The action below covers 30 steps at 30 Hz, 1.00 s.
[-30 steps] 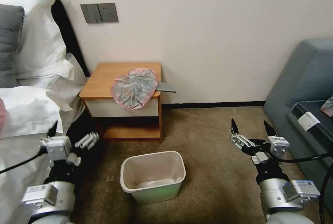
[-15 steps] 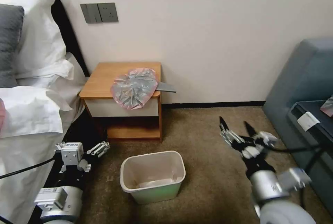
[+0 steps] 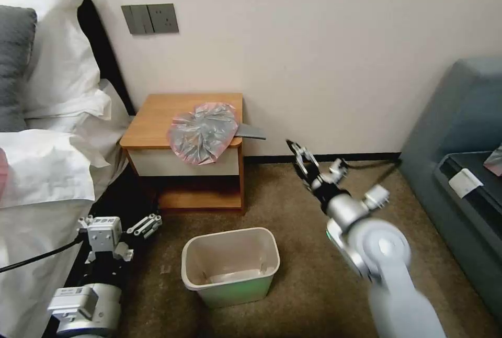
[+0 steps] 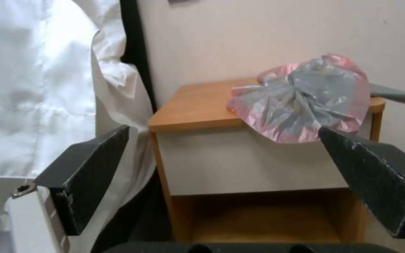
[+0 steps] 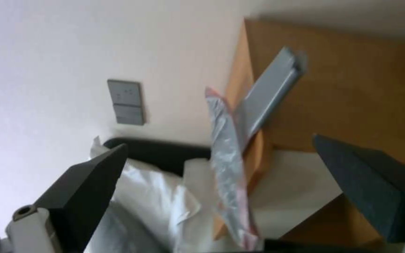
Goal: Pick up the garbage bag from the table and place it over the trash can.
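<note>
Both pairs of jaws stand apart and empty, with the garbage bag (image 3: 202, 132) lying on the table (image 3: 157, 118).

Right gripper (image 3: 299, 156) is raised off the carpet (image 3: 293, 202) to the right of the table, near its front right corner, fingers spread and pointing toward the bag; left gripper (image 3: 140, 223) sits low at the bed's (image 3: 47, 170) edge, below and in front of the table's left side, fingers (image 4: 95, 168) wide; the bag is spread flat over the front right part of the wooden top, its pink rim drooping over the drawer front; a flat grey piece (image 3: 251, 131) juts from under it past the table's right edge; the trash can (image 3: 230, 266) stands upright on the carpet in front of the table, between the two arms.
</note>
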Available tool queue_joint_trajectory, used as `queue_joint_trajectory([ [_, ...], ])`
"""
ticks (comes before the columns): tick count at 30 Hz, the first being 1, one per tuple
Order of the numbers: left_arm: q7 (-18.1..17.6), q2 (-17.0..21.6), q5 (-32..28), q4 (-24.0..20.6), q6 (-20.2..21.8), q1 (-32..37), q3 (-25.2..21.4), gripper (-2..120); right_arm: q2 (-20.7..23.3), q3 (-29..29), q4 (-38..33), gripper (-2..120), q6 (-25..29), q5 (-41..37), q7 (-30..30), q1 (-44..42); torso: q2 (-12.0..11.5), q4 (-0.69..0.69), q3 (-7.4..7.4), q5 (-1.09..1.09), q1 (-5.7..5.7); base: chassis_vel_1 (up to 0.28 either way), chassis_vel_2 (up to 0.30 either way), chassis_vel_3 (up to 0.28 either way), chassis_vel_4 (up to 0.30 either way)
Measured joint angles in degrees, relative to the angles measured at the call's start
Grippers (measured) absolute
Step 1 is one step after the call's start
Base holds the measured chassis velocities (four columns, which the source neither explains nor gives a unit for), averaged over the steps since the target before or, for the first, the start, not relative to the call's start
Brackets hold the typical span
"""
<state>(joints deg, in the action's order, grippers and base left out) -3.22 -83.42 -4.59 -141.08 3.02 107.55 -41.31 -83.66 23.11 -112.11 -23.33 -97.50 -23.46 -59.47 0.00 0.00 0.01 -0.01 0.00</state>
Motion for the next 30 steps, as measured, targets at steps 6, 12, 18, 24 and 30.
queue_joint_trajectory([
  [6,0.13,-0.05,0.09,0.98,-0.33,-0.49,-0.05,100,-2.19,-2.28,11.45,100,-0.25,0.19,0.06,6.91,0.0,0.0,0.0,0.0,0.0,0.0,0.0,0.0,0.0],
  [12,0.35,-0.42,0.82,1.24,-0.98,-0.33,0.1,100,-5.38,-2.81,21.47,100,0.64,3.93,3.49,12.18,0.0,0.0,0.0,0.0,0.0,0.0,0.0,0.0,0.0],
  [18,0.37,-0.38,0.98,1.26,-1.29,-0.1,-0.19,100,-7.49,-1.73,28.09,92,0.51,6.56,7.82,15.96,0.0,0.0,-0.01,0.0,0.0,0.0,0.0,0.0,0.0],
  [24,0.37,-0.66,1.33,1.63,-1.6,-0.15,-0.08,100,-8.61,-1.24,32.45,69,0.41,8.37,9.13,18.55,0.0,0.0,-0.01,0.01,0.0,0.0,0.0,0.0,0.0],
  [30,0.38,-0.61,1.49,2.2,-1.96,-0.36,-0.09,100,-8.58,-2.03,32.05,45,0.41,9.18,9.31,18.29,0.0,0.0,-0.01,0.0,0.0,0.0,0.0,0.0,0.0],
])
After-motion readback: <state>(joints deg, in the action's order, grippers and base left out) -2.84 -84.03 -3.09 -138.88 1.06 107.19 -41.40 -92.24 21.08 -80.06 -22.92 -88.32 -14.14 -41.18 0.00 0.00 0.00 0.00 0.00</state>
